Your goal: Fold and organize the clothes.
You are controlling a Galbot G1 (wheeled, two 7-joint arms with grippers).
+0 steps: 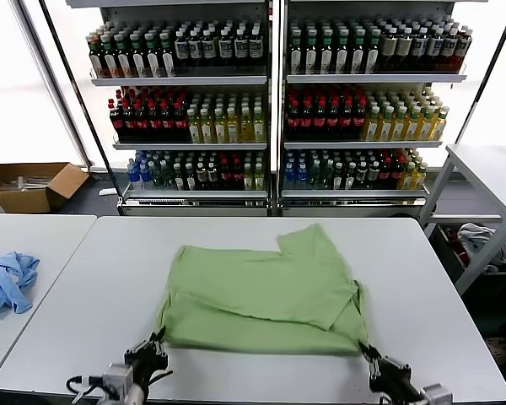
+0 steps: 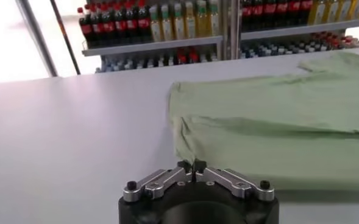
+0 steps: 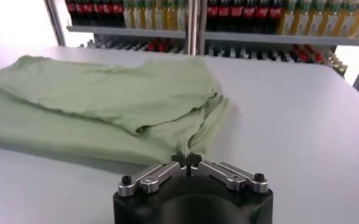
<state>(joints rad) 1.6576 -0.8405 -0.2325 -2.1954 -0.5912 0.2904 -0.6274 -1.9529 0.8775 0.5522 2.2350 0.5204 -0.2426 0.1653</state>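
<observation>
The light green shirt [image 1: 261, 291] lies partly folded in the middle of the white table [image 1: 84, 278], with one part doubled over the top and a sleeve pointing to the back. Its collar, buttons and print are hidden. My left gripper [image 1: 158, 346] is shut on the shirt's near left corner, and my right gripper [image 1: 365, 353] is shut on the near right corner. In the left wrist view the gripper [image 2: 191, 165] pinches the shirt's [image 2: 277, 122] corner. In the right wrist view the gripper [image 3: 186, 159] pinches the shirt's [image 3: 106, 97] bunched corner.
A smaller light blue garment [image 1: 7, 283] lies on a separate table at the left. Shelves of bottles [image 1: 270, 110] stand behind the table. A cardboard box [image 1: 34, 186] sits on the floor at the back left, and another table [image 1: 489, 160] stands at the right.
</observation>
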